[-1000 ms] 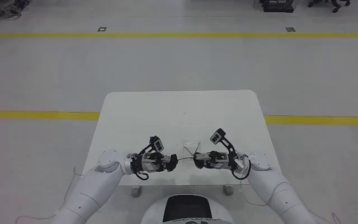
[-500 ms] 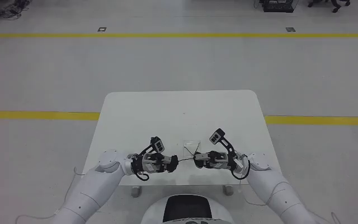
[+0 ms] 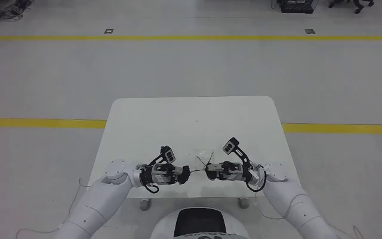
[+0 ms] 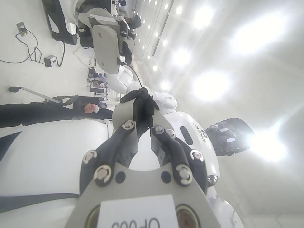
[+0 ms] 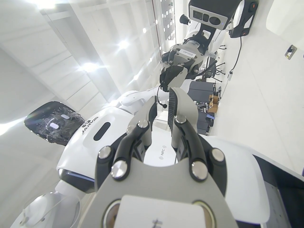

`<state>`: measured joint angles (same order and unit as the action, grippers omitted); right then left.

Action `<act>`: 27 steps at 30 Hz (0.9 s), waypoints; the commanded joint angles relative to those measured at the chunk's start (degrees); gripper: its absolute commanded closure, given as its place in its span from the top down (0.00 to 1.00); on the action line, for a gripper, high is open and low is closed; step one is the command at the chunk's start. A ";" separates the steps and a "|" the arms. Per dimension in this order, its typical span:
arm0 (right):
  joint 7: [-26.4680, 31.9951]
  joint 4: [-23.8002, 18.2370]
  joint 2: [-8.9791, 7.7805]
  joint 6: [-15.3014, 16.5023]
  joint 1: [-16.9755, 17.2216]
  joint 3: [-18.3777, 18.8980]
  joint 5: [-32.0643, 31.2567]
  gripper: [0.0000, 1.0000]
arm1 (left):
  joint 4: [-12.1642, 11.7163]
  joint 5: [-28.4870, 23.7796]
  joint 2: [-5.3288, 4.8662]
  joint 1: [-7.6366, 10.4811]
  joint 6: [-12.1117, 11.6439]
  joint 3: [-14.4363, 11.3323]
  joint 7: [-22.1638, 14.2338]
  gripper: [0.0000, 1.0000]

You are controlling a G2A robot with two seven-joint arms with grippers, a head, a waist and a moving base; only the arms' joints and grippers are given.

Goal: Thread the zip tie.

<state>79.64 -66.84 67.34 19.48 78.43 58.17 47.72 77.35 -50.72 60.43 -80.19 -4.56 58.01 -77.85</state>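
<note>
Grey left gripper [image 3: 187, 173] faces right gripper [image 3: 208, 172] closely.

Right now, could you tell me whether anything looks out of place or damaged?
Nothing stands out. The zip tie arcs smoothly, with no kink or break that I can see, from the left gripper towards the right gripper, over the near part of the table.

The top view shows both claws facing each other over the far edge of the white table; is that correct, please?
Not quite: in the top view the left claw and right claw face each other over the near edge of the white table.
</note>
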 commanded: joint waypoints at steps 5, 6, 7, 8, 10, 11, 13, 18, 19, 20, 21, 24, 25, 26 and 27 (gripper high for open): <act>0.00 -0.40 -0.08 0.00 0.18 0.08 0.00 0.11 | -0.24 0.05 -0.12 0.21 -0.13 -0.26 0.28 0.00; 0.00 -0.44 -0.09 0.00 0.19 0.09 -0.03 0.11 | -0.32 -0.02 -0.13 0.25 -0.19 -0.32 0.32 0.00; 0.00 -0.47 -0.10 0.00 0.19 0.11 -0.04 0.11 | -0.36 -0.06 -0.14 0.28 -0.23 -0.36 0.35 0.00; 0.00 -0.50 -0.10 0.00 0.21 0.12 -0.02 0.11 | -0.40 -0.08 -0.16 0.30 -0.28 -0.40 0.39 0.00; 0.00 -0.59 -0.10 0.00 0.27 0.16 -0.01 0.11 | -0.46 -0.22 -0.19 0.34 -0.36 -0.48 0.44 0.00; 0.00 -0.63 -0.10 0.00 0.30 0.19 -0.02 0.11 | -0.49 -0.30 -0.20 0.35 -0.40 -0.51 0.44 0.00; 0.00 -0.71 -0.10 0.00 0.36 0.25 0.01 0.11 | -0.60 -0.49 -0.23 0.39 -0.47 -0.55 0.43 0.00; 0.00 -0.72 -0.09 0.00 0.47 0.47 0.03 0.07 | -0.84 -0.76 -0.30 0.53 -0.52 -0.73 0.45 0.00; 0.00 -0.71 -0.08 0.00 0.47 0.52 0.00 0.06 | -0.87 -0.81 -0.32 0.57 -0.53 -0.79 0.43 0.00; 0.00 -0.70 -0.07 0.00 0.48 0.54 -0.03 0.04 | -0.90 -0.81 -0.33 0.60 -0.55 -0.84 0.42 0.00; 0.00 -0.70 -0.06 0.00 0.48 0.56 -0.05 0.00 | -0.93 -0.83 -0.34 0.64 -0.58 -0.90 0.40 0.00; 0.00 -0.68 -0.04 0.00 0.48 0.60 -0.13 0.00 | -1.05 -0.88 -0.37 0.74 -0.68 -1.06 0.42 0.00; 0.00 -0.66 -0.03 0.00 0.48 0.61 -0.16 0.00 | -1.13 -0.77 -0.38 0.78 -0.75 -1.09 0.52 0.00; 0.00 -0.65 -0.02 0.00 0.47 0.62 -0.21 0.00 | -1.18 -0.63 -0.40 0.82 -0.81 -1.12 0.64 0.00; 0.00 -0.61 -0.02 0.00 0.47 0.63 -0.27 0.00 | -1.18 -0.41 -0.43 0.87 -0.89 -1.16 0.77 0.00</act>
<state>79.64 -67.48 67.31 19.48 78.91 58.79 47.51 76.18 -51.37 60.03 -79.37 -5.37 56.88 -77.23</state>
